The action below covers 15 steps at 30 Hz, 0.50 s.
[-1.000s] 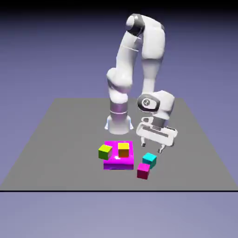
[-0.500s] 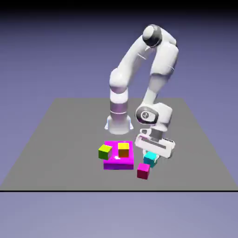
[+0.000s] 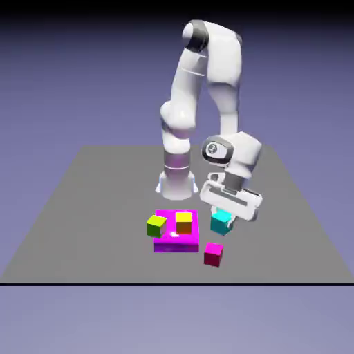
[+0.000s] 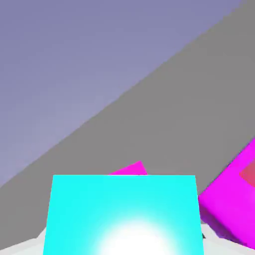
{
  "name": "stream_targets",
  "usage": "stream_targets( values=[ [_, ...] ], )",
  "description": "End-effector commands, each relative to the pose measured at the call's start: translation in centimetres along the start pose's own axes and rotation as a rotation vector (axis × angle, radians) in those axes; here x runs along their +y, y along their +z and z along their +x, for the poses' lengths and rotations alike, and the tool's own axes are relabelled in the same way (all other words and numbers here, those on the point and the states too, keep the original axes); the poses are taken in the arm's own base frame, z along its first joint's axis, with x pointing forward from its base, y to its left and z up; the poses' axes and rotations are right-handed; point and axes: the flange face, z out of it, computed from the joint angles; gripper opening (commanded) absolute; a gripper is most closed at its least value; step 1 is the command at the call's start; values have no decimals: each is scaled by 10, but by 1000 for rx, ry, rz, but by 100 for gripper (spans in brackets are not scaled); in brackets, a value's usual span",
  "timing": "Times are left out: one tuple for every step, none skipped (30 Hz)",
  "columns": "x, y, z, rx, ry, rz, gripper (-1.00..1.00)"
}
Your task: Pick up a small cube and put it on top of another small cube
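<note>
The cyan cube [image 3: 220,221] is gripped between the closed fingers of the gripper [image 3: 222,224] and carried clear of the worktop [image 3: 83,207]. The cube should be kept level, centred over the magenta-pink cube [image 3: 213,254], then lowered squarely.
</note>
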Motion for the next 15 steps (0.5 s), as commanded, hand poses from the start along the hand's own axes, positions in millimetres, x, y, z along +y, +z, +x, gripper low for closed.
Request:
stream_targets(
  values=[
    [-1,4,0,2,1,5,-100],
    [-2,8,-1,3,1,9,-100],
    [-2,12,-2,3,1,12,-100],
    [-2,17,-2,4,1,15,-100],
    [-2,22,-3,5,1,16,-100],
    [-2,28,-3,5,0,16,-100],
    [-1,34,-4,5,0,16,-100],
    [0,41,-5,5,0,14,-100],
    [1,47,-5,4,0,11,-100],
    [3,54,-6,3,0,8,-100],
    [5,62,-6,2,0,4,-100],
    [7,68,-6,0,0,-1,-100],
    [7,68,-6,0,0,-1,100],
    [7,68,-6,0,0,-1,100],
    [4,60,-6,2,0,4,100]
  ],
)
